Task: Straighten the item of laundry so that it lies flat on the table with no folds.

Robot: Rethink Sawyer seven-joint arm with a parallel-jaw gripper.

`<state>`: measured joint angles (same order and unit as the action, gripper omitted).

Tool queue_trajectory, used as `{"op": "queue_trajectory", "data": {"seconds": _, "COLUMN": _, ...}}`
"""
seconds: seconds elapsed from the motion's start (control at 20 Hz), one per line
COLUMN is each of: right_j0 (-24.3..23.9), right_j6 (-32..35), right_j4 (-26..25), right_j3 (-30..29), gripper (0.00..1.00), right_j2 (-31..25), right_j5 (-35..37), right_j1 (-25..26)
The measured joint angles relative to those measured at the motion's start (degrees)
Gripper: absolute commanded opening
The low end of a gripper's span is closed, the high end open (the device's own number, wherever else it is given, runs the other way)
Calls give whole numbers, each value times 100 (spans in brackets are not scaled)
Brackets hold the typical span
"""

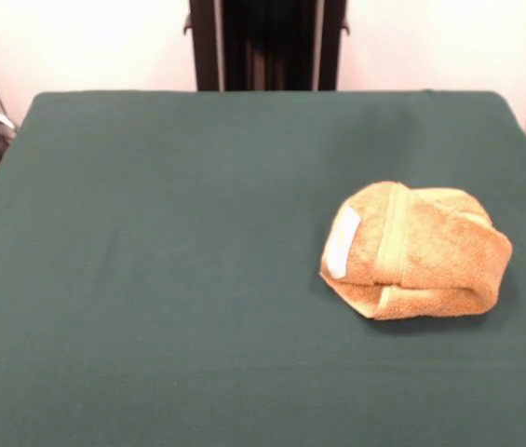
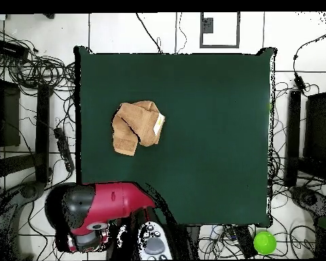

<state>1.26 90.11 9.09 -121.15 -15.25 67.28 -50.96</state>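
Note:
The golden-orange towel (image 1: 416, 251) lies bunched and folded over itself on the right side of the dark green table (image 1: 151, 233) in the front view. Its white label (image 1: 342, 242) faces left and its border band runs across the top fold. In the overhead view the towel (image 2: 135, 126) sits left of the middle of the table (image 2: 213, 136), label (image 2: 159, 126) on its right edge. The red and black arm (image 2: 101, 207) is drawn back off the table's lower left corner. I cannot make out the gripper in either view.
The robot's dark pedestal (image 1: 267, 45) stands behind the table's far edge. Cables and black boxes (image 2: 30, 136) lie on the floor around the table. A green ball (image 2: 264, 242) lies on the floor past the table's lower right corner.

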Motion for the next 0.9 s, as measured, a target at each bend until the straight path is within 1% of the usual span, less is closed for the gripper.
{"op": "queue_trajectory", "data": {"seconds": 0.2, "right_j0": 246, "right_j6": 2, "right_j4": 148, "right_j3": 3, "gripper": 100, "right_j2": 13, "right_j5": -153, "right_j1": 182}}
{"op": "queue_trajectory", "data": {"seconds": 0.45, "right_j0": 539, "right_j6": 159, "right_j4": 170, "right_j3": 100, "gripper": 100, "right_j2": 203, "right_j5": -153, "right_j1": 420}}
{"op": "queue_trajectory", "data": {"seconds": 0.6, "right_j0": 709, "right_j6": 534, "right_j4": 172, "right_j3": 260, "gripper": 100, "right_j2": 463, "right_j5": -154, "right_j1": 720}}
{"op": "queue_trajectory", "data": {"seconds": 0.85, "right_j0": 852, "right_j6": 1197, "right_j4": 173, "right_j3": 555, "gripper": 100, "right_j2": 840, "right_j5": -243, "right_j1": 1188}}
{"op": "queue_trajectory", "data": {"seconds": 0.9, "right_j0": 898, "right_j6": 1528, "right_j4": 183, "right_j3": 700, "gripper": 100, "right_j2": 991, "right_j5": -317, "right_j1": 1402}}
